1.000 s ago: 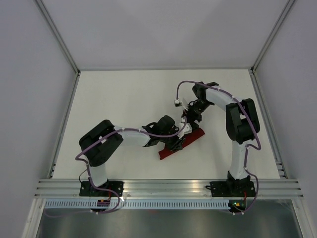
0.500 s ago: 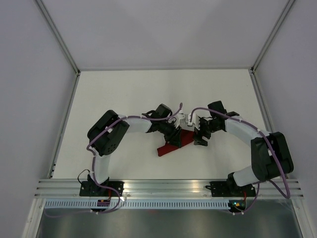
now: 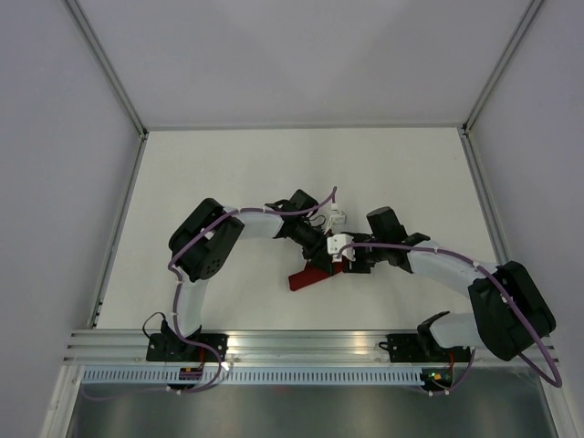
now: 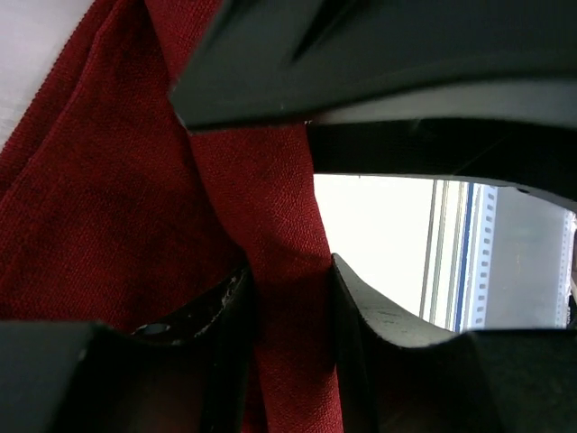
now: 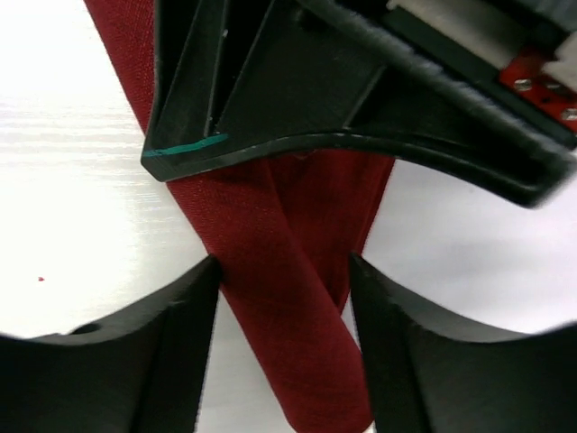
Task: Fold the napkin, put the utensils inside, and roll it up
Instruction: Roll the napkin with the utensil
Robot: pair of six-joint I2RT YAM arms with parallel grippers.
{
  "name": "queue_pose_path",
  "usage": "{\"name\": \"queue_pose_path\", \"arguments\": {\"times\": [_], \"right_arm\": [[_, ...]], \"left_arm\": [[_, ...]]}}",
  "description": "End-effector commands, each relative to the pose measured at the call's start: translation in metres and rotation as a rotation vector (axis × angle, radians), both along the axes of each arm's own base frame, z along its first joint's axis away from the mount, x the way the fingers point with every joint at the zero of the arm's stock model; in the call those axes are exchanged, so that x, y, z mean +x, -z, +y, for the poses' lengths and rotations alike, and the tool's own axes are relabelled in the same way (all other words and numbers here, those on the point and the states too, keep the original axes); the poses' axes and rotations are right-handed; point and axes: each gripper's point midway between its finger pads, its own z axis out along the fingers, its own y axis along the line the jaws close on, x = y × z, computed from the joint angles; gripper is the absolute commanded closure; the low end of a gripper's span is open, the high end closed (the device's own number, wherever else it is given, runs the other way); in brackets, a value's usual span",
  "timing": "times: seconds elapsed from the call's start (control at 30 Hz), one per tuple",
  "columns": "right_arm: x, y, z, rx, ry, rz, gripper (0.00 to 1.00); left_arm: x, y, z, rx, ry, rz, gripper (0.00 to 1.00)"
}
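Observation:
The dark red napkin (image 3: 304, 277) lies rolled into a slim bundle near the table's middle. My left gripper (image 3: 325, 263) is shut on a fold of the napkin (image 4: 108, 225); cloth fills the gap between its two fingers (image 4: 216, 343). My right gripper (image 3: 350, 262) has come in from the right and straddles the roll (image 5: 288, 298). It is open, and its fingertips (image 5: 203, 280) sit close against the cloth on both sides. The left gripper's black body (image 5: 315, 90) hangs just above that spot. The utensils are hidden.
The white table (image 3: 228, 173) is bounded by grey walls at the back and sides. An aluminium rail (image 3: 310, 345) with both arm bases runs along the near edge. Purple cables loop over both arms.
My right gripper shifted a little sideways at the napkin, and its jaws narrowed around the roll. The left gripper kept its hold, and the roll stayed in place.

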Motion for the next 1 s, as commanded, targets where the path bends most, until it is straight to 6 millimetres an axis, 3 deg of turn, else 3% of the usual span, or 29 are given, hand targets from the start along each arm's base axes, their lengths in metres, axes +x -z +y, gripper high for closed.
{"name": "queue_pose_path", "arguments": {"times": [0.0,0.23,0.37,0.47,0.5,0.8,0.9,0.93,0.97], "right_arm": [[0.002,-0.001,0.007,-0.005,-0.043,-0.006,0.38],[-0.014,0.018,-0.002,-0.109,-0.121,0.128,0.57],[-0.016,0.02,-0.005,-0.139,-0.122,0.174,0.6],[-0.018,0.019,-0.004,-0.165,-0.133,0.252,0.62],[-0.019,0.02,-0.005,-0.176,-0.138,0.279,0.63],[-0.025,0.027,-0.01,-0.281,-0.181,0.604,0.63],[-0.02,0.03,-0.01,-0.307,-0.18,0.67,0.63],[-0.016,0.034,-0.009,-0.317,-0.178,0.686,0.63],[-0.015,0.036,-0.009,-0.321,-0.175,0.699,0.63]], "left_arm": [[0.004,-0.011,-0.003,-0.02,0.009,-0.015,0.57],[0.021,-0.035,-0.006,-0.029,-0.035,-0.129,0.53],[0.038,-0.055,-0.007,-0.038,-0.102,-0.237,0.52],[0.055,-0.071,-0.003,-0.032,-0.184,-0.345,0.52],[0.069,-0.084,-0.001,-0.031,-0.246,-0.422,0.52],[0.109,-0.101,0.054,0.053,-0.617,-0.687,0.51],[0.103,-0.113,0.073,0.002,-0.726,-0.72,0.5],[0.094,-0.103,0.08,0.01,-0.728,-0.704,0.5],[0.089,-0.118,0.077,-0.049,-0.731,-0.729,0.5]]}}
